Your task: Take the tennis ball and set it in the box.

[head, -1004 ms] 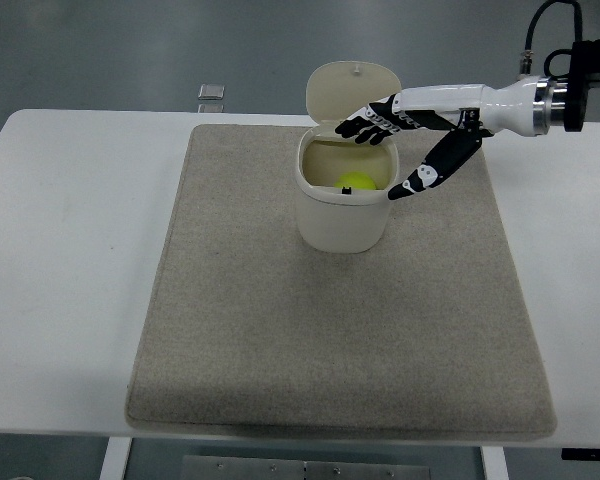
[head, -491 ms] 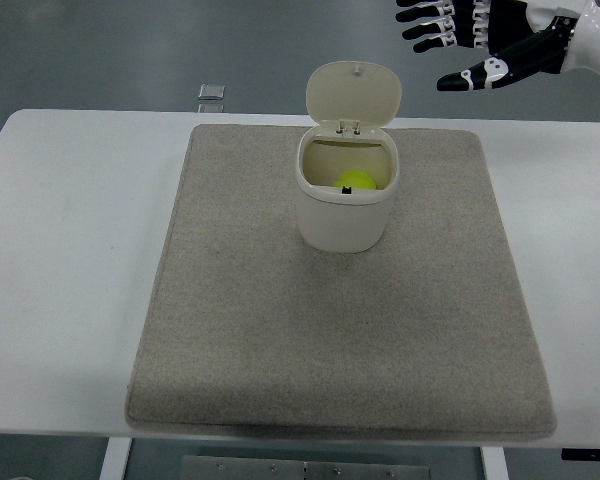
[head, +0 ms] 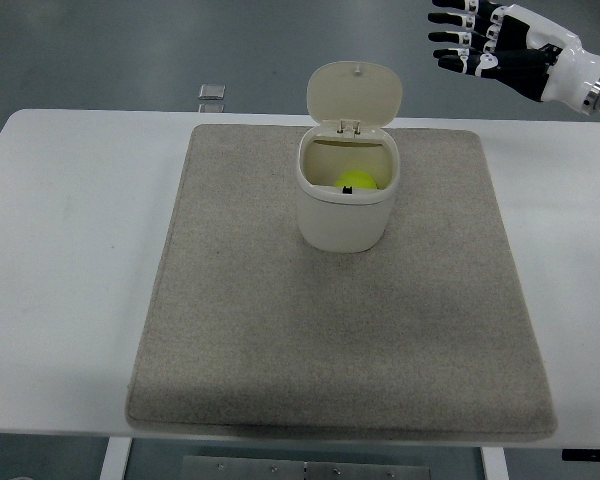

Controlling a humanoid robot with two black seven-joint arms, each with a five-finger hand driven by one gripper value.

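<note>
We see the tennis ball [head: 357, 181] inside the open-lidded box [head: 342, 215] on the mat [head: 280, 330]. The right hand [head: 485, 48], fingers spread, empty, hovers beyond the worktop [head: 70, 250].

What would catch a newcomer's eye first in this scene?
A cream plastic box with its hinged lid flipped up stands on the beige felt mat, a bright yellow-green tennis ball glowing inside it. At upper right, the black-and-white right hand hangs open above the white table.
</note>
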